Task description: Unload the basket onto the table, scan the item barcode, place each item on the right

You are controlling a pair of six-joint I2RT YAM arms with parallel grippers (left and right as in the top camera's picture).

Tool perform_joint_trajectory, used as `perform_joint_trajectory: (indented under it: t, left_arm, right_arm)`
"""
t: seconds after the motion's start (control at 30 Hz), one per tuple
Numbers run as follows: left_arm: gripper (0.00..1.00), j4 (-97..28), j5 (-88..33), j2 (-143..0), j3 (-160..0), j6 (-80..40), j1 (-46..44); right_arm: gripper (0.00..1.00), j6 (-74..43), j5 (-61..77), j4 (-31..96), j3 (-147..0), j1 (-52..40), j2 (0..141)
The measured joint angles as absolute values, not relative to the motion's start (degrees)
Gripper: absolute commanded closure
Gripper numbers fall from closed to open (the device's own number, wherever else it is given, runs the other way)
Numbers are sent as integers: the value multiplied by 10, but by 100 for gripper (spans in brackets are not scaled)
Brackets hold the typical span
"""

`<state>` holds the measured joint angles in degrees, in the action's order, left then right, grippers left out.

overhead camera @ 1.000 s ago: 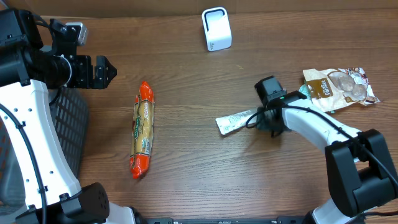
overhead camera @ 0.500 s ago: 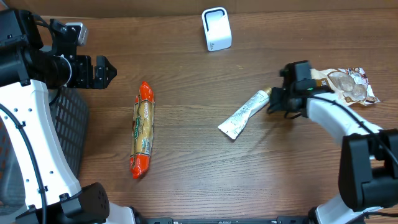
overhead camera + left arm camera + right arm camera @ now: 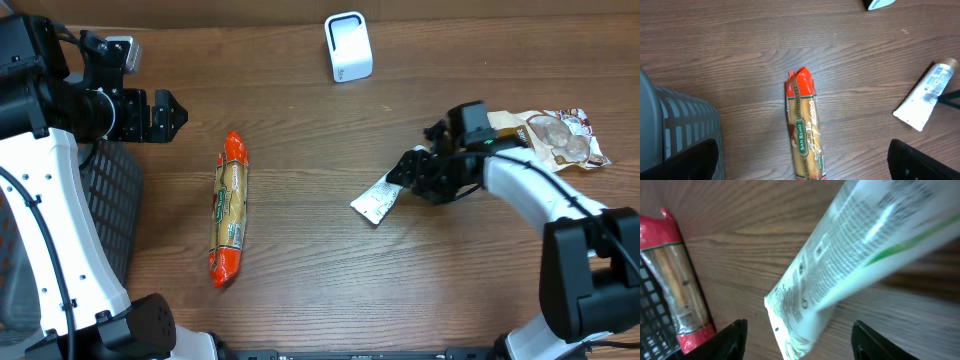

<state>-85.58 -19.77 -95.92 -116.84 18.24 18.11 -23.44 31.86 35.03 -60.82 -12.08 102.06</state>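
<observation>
The item, a white tube (image 3: pixel 375 200) with printed text, lies on the wooden table right of centre, its flat crimped end pointing lower left. My right gripper (image 3: pixel 408 175) hangs over its middle, open, with a finger on each side of the tube (image 3: pixel 855 245) and a gap to both. The right wrist view is blurred by motion. The white scanner (image 3: pixel 348 46) stands at the table's far edge. Far to the left and held high, my left gripper (image 3: pixel 170 115) is wide open and holds nothing. The tube (image 3: pixel 925 95) also shows in its view.
A long spaghetti pack (image 3: pixel 230 220) with red ends lies left of centre, below my left gripper (image 3: pixel 802 162). A black mesh basket (image 3: pixel 110 200) stands at the left edge. A crumpled snack bag (image 3: pixel 550 135) lies at the far right, behind the right arm.
My right gripper swung the tube's cap end up and to the right, then opened and slid left along it. The left arm has not moved.
</observation>
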Motion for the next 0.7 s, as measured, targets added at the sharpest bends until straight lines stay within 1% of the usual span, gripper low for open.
perform_joint_trajectory:
  t: [0.1, 0.2, 0.27, 0.33, 0.4, 0.47, 0.53, 0.57, 0.7]
  left_arm:
    - [1, -856, -198, -959, -1168, 182, 181]
    - [1, -856, -198, -959, -1168, 182, 181]
    - [0, -856, -198, -959, -1168, 182, 181]
    - [0, -856, -198, -959, -1168, 182, 181]
    - [0, -856, -197, -959, -1168, 182, 181]
    - [0, -855, -197, -959, -1168, 182, 181]
    - [0, -856, -197, -959, -1168, 182, 181]
    - [0, -856, -198, -959, -1168, 182, 181]
    - [0, -856, -197, -959, -1168, 182, 181]
  right_arm:
    - [38, -285, 300, 285, -572, -147, 1021]
    - [38, -333, 281, 240, -537, -162, 1021]
    - [41, -359, 274, 227, -527, -165, 1021]
    - [49, -376, 262, 211, -527, -165, 1021]
    - [66, -388, 255, 207, -527, -165, 1021]
    - [85, -400, 250, 208, -527, -165, 1021]
    - [95, -406, 252, 208, -527, -165, 1020]
    - [96, -408, 253, 208, -527, -165, 1019]
    - [96, -389, 272, 196, -527, -165, 1015]
